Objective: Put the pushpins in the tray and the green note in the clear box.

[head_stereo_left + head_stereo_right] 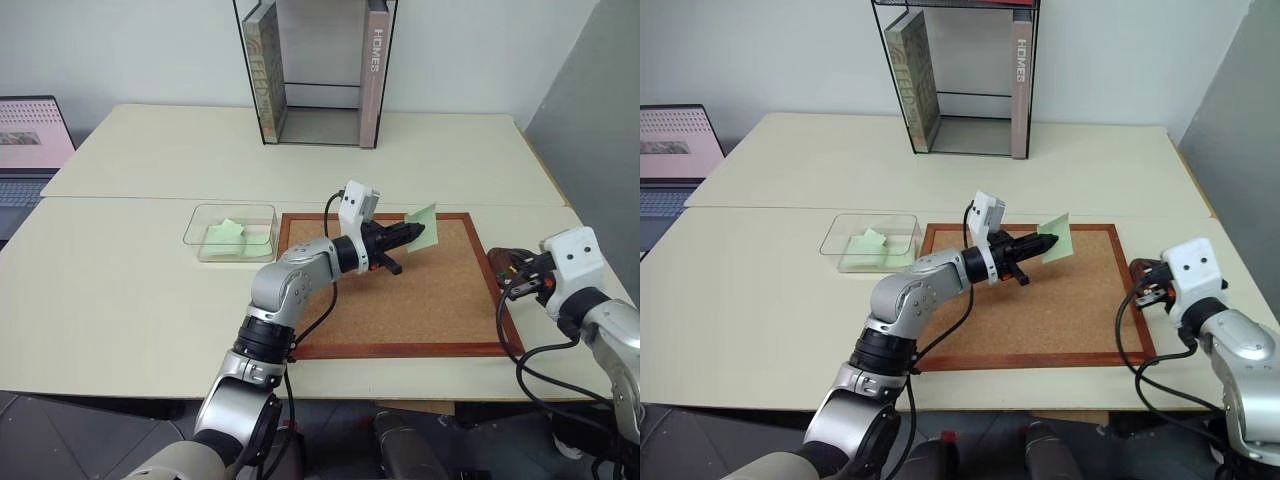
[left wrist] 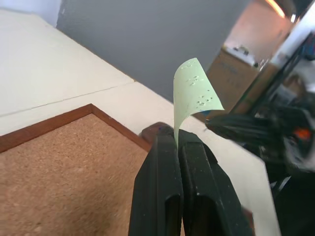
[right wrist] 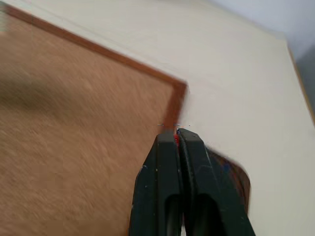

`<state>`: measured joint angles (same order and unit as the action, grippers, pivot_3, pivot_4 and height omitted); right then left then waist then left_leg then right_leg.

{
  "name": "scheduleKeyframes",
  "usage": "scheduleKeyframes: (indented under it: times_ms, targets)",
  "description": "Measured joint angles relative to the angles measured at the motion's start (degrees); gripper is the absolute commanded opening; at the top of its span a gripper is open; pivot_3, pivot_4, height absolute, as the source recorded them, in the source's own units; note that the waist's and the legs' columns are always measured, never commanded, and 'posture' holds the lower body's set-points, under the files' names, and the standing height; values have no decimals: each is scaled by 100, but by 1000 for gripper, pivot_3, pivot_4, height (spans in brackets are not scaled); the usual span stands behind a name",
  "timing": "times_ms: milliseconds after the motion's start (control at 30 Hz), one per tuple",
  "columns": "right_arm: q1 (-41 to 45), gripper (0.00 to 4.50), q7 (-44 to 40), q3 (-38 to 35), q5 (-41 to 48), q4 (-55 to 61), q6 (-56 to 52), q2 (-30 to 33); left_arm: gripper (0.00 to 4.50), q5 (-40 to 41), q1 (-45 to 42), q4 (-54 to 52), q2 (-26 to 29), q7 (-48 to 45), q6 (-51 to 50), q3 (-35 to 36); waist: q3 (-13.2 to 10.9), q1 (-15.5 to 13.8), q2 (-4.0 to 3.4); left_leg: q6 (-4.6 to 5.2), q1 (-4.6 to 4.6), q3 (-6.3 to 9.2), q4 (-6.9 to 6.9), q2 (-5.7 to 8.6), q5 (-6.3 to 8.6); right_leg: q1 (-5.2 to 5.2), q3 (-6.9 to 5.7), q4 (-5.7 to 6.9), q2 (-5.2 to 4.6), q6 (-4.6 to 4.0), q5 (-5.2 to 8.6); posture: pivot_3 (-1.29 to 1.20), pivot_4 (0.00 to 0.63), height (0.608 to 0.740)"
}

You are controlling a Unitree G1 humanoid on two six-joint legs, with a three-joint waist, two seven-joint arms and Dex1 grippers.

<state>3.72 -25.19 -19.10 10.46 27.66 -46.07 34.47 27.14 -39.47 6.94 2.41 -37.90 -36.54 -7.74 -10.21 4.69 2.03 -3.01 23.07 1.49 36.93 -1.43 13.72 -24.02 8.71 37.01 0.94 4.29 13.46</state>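
A big cream table [image 1: 130, 290] fills the room's middle, with a thin line across it where two tabletops meet. A pale wall stands behind it, and a grey wall stands on the right side. At the far edge sits a tall glass case [image 1: 318, 70] with a black frame, and books lean inside it. A laptop [image 1: 30, 150] with a pink screen sits at the far left.

On the table lies a large corkboard [image 1: 420, 300] with a reddish wood frame. Just beside its left edge sits the clear box [image 1: 231, 232], and a crumpled green paper [image 1: 228, 236] lies inside it.

The left gripper [image 1: 413, 235] reaches over the far part of the corkboard. Its two black fingers [image 2: 165, 187] are pressed together on the green note [image 2: 194, 96]. The note sticks up above the fingertips and curls a little, off the board.

The right gripper [image 3: 175, 135] hangs at the right edge of the corkboard. Its fingers are pressed shut, and a tiny red bit, probably a pushpin [image 3: 175, 139], shows between the tips. The small brown tray [image 1: 503, 262] sits on the table just beside the board's right frame, under that gripper.
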Motion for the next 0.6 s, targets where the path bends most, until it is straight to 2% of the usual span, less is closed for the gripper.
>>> scheduleKeyframes:
  times_ms: [133, 300, 367, 400, 600]
  targets:
    - [226, 0, -81, 14, 59, -725, -101, 101, 38, -158, 57, -132, 101, -50, 189, -123, 0, 9, -1, 0, -3, -4, 2, 1, 0, 2, 4, 1, 0, -20, 11, 0, 150, 740]
    - [727, 0, -72, 180, -40, -1784, 179, 214, 38, -228, 86, -200, 126, -50, 298, -165, 0, 10, -1, 0, -3, -2, -1, 1, 0, 4, 2, 1, 0, 4, -2, 0, 150, 740]
    - [814, 443, -71, 266, -68, -2009, 255, 214, 0, -253, 95, -203, 135, -50, 329, -169, 1, 8, -1, 0, -2, 0, -3, 1, 0, 3, 2, 1, 1, 4, -2, 0, 150, 740]
    - [902, 522, -69, 310, -81, -2183, 303, 214, 0, -268, 97, -203, 143, -49, 333, -174, 1, 13, -1, 0, -2, -2, -2, 1, 0, 3, 3, 0, 1, 5, -3, 0, 150, 740]
    - [1314, 1921, -64, 376, -73, -2847, 401, 208, 0, -309, 113, -212, 175, -53, 340, -203, 1, 11, -2, 1, -2, 0, 0, 2, 0, 4, 3, 2, 1, 6, -3, 0, 150, 740]
